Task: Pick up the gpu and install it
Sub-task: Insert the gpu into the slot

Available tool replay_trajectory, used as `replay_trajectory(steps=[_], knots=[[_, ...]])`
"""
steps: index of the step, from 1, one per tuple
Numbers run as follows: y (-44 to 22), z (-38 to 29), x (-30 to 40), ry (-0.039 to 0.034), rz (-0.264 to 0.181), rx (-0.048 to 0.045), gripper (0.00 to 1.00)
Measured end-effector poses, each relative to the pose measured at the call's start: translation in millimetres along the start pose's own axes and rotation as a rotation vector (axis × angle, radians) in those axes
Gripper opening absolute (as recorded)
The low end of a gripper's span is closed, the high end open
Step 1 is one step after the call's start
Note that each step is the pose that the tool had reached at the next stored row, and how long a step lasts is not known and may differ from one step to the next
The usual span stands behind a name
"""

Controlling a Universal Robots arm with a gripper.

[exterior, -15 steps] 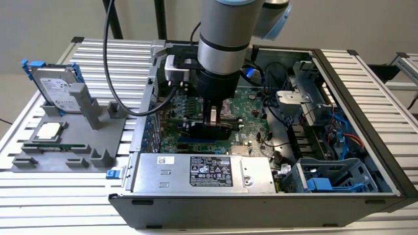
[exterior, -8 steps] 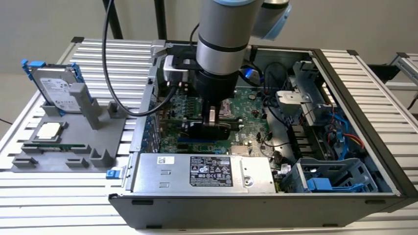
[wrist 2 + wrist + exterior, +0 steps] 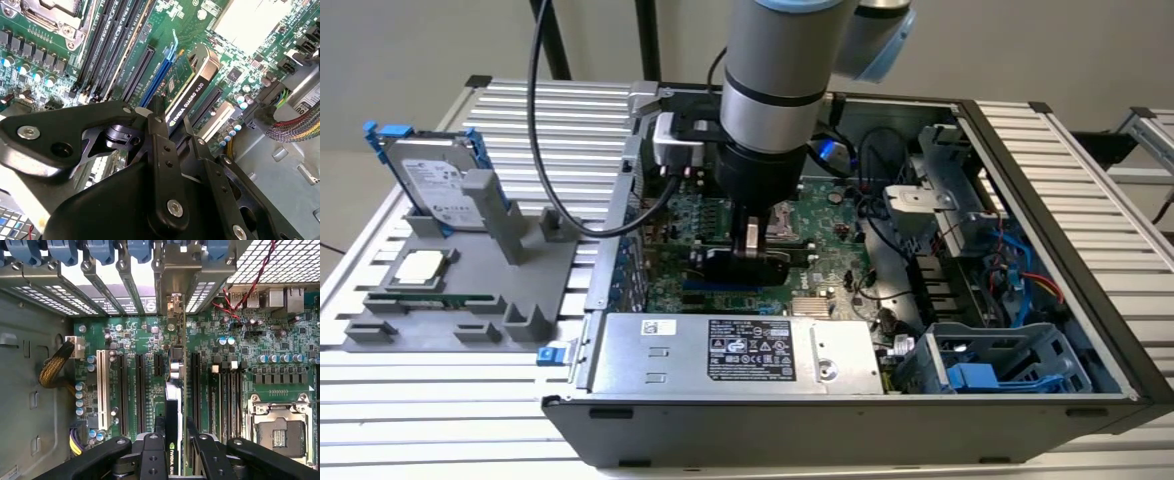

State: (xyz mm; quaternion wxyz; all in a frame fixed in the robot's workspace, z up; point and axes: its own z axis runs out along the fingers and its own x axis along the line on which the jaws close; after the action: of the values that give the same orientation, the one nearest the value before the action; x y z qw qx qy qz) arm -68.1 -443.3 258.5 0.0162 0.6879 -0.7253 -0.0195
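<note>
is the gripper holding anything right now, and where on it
Yes: the gripper is shut on the gpu, pinching the card's upper edge, over the motherboard slots.

gpu (image 3: 190, 95): white lettering along cooler | power supply (image 3: 640, 352): printed stickers, probably too small to read

An open computer case (image 3: 854, 440) lies on a slatted aluminium table (image 3: 1067, 170), its green motherboard (image 3: 834, 215) exposed. A silver power supply (image 3: 734, 352) sits along the near wall, with a blue-clipped drive cage (image 3: 994, 370) at the exterior view's right. Beside the case, at the exterior view's left, a grey fixture (image 3: 454, 300) holds an upright hard drive with blue rails (image 3: 434, 180) and a flat processor chip (image 3: 420, 267). In the first wrist view, an empty processor socket (image 3: 282, 432) and a white expansion slot (image 3: 103, 390) sit on the board.
</note>
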Motion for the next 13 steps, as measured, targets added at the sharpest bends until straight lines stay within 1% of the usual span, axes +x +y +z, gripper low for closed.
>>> replay_trajectory(steps=[3,13], knots=[[0.1,-1.5,0.0,-0.0007,0.000,-0.0003,0.00],[1.9,-1.1,0.1,-0.0012,0.000,-0.0004,0.00]])
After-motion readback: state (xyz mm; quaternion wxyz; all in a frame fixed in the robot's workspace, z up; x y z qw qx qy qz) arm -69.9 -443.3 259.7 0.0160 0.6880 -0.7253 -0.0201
